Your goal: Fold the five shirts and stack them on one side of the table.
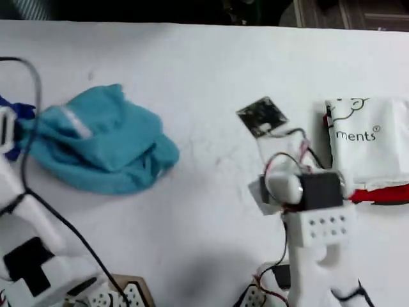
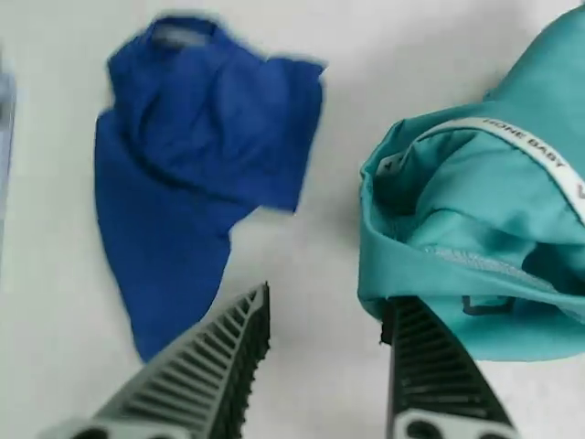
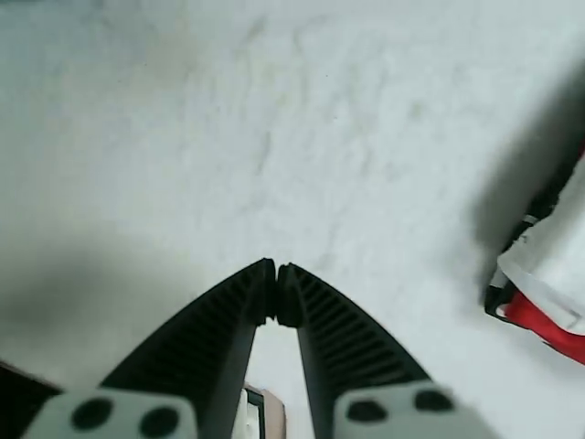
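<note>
Teal shirt point(image 1: 102, 141) lies crumpled on the left of the table point(image 1: 204, 64), a blue shirt point(image 2: 192, 183) spread just beside it. Above them the left end effector point(image 2: 324, 338) hangs wide open, one finger at the teal shirt's edge. Over bare table the right end effector point(image 3: 276, 293) is pinched together on nothing, near a folded white shirt point(image 1: 367, 144) lying on a red shirt point(image 1: 380, 192) at the right edge.

High view: is looking straight down over the table point(image 1: 211, 211) from well above.
Left wrist view: is peering close past the left hand point(image 2: 326, 302), sharing the teal shirt point(image 2: 475, 238) with the high view.
Right wrist view: is facing down past the right hand point(image 3: 276, 270), close to the table.
</note>
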